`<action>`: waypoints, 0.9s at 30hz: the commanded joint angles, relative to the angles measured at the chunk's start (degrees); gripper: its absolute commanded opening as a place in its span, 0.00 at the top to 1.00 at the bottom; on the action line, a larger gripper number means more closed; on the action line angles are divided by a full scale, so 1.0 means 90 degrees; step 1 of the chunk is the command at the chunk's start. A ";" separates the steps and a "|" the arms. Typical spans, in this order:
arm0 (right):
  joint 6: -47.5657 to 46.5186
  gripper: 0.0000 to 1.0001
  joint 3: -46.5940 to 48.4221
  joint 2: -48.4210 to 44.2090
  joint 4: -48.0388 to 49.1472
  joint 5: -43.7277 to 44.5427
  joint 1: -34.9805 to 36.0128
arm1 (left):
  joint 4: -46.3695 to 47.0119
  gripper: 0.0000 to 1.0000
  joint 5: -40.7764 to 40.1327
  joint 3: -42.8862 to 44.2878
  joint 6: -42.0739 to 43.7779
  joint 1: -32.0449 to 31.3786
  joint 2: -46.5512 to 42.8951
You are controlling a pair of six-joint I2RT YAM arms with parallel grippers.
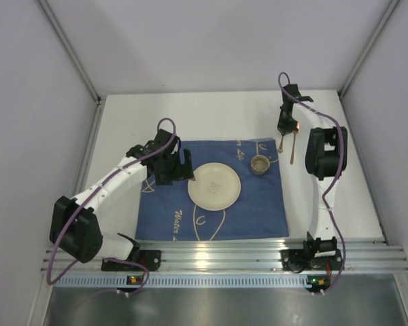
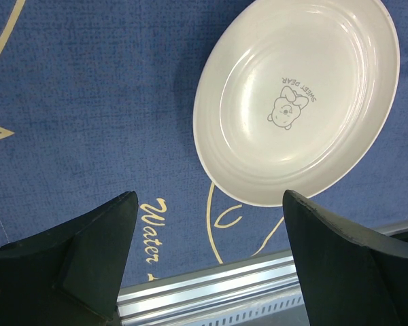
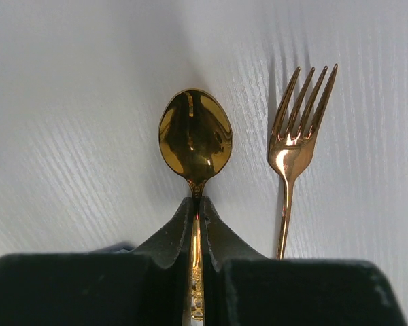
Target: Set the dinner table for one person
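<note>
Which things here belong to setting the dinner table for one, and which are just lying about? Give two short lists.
Belong: dinner table, blue cloth, plate, cup, spoon, fork.
Just there: aluminium rail, enclosure walls.

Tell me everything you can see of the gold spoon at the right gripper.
The spoon is shiny gold-coloured metal, with an oval bowl and a thin handle. The bowl faces up and points away from the right gripper, which is shut on the handle behind the bowl. It is over the white table, parallel to a matching fork and apart from it. Whether it touches the table, I cannot tell.
</note>
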 commanded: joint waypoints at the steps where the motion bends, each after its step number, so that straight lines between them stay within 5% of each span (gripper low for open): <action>1: -0.0088 1.00 0.0020 0.0213 -0.0661 0.0082 0.0129 | 0.0139 0.08 -0.0092 0.0140 -0.0003 0.0006 -0.0082; 15: -0.0205 1.00 -0.0691 -0.3175 -0.1101 -0.0219 0.0402 | 0.0159 0.06 -0.0258 0.0724 0.0134 0.0006 0.0006; 21: 0.0057 1.00 -0.3167 -0.4953 -0.0732 -0.1068 0.1358 | -0.0096 0.02 -0.1992 0.1058 0.0027 0.0006 -0.0510; 27: 0.0984 1.00 -0.5590 -0.5999 0.0205 -0.1743 0.2472 | 0.0422 0.02 -0.2798 0.0102 -0.0529 0.0250 -0.1497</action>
